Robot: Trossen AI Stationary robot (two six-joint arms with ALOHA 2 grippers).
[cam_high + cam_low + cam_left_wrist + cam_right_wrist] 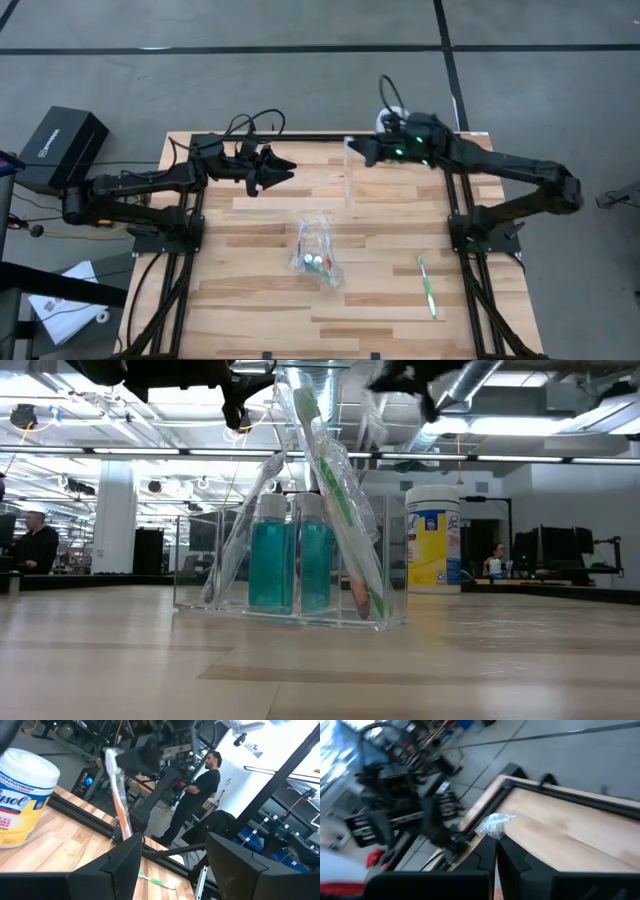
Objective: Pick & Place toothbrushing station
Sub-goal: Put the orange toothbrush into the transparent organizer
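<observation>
- High view: the right pincer point(358, 150) hangs above the surface's far edge at about 12 o'clock. It is closed on the crumpled top of a clear bag point(347, 180) with an orange toothbrush point(119, 805) inside.
- The left pincer point(283, 170) waits at about 10 o'clock, its fingers apart and empty.
- Risk: the grip is only on thin plastic, so the bag could slip out or swing on a quick move. The hanging end could then knock the clear holder point(318, 250) at the surface's centre.
- Risk: the holder is already crowded with two teal tubes point(270, 560) and a leaning bagged green brush point(335, 490). A bag lowered off-line may catch on the rim or tip those over.
- Risk: the loose green toothbrush point(427, 285) at about 4 o'clock lies near the surface's right side. A sweeping arm could push it off.
- The bagged orange brush hangs nearly upright, a little tilted. Its long axis runs top to bottom, with the gripped end up and the free end towards the surface.
- The loose green brush lies flat, its long axis running roughly 12 to 6 o'clock.
</observation>
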